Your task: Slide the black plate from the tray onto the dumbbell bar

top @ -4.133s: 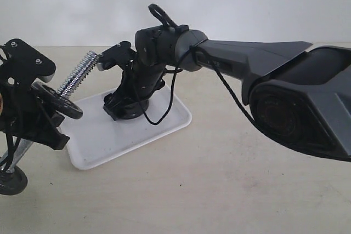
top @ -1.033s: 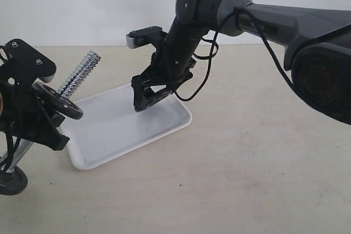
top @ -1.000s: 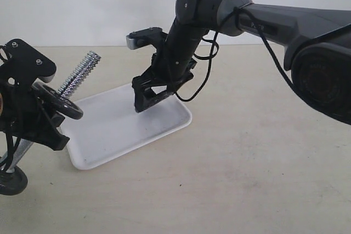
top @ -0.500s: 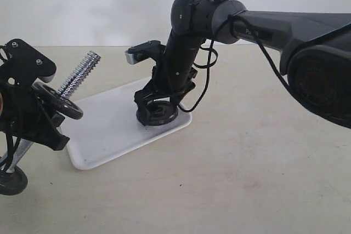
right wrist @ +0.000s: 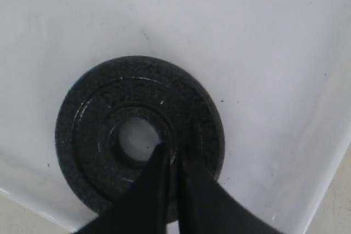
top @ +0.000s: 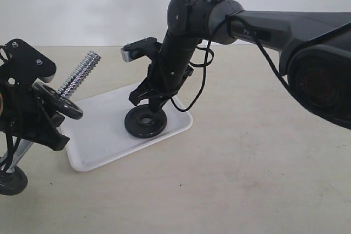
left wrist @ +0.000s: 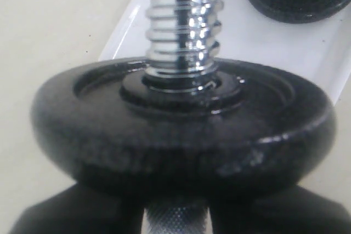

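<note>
The black plate (top: 145,123) (right wrist: 140,141) lies flat on the white tray (top: 98,138), near its front right corner. My right gripper (top: 152,107) (right wrist: 170,152) hangs just over the plate. Its fingers are pressed almost together, with the tips at the edge of the centre hole. I see nothing clamped between them. My left gripper (top: 33,110) (left wrist: 175,220) is shut on the knurled middle of the dumbbell bar (top: 79,74) (left wrist: 184,20). The bar tilts up to the right, its threaded end bare. A black disc (top: 59,101) (left wrist: 184,124) sits on the bar just above my left fingers.
The tray (left wrist: 258,42) rests on a beige tabletop (top: 236,179). The right arm's cable (top: 200,89) loops down beside the wrist. Another black disc (top: 11,181) on the bar's lower end rests near the table's front left corner.
A second ago the right gripper held the plate above the tray. It came down and left, the plate now lies flat, and the jaws have closed. The left arm has not moved.
</note>
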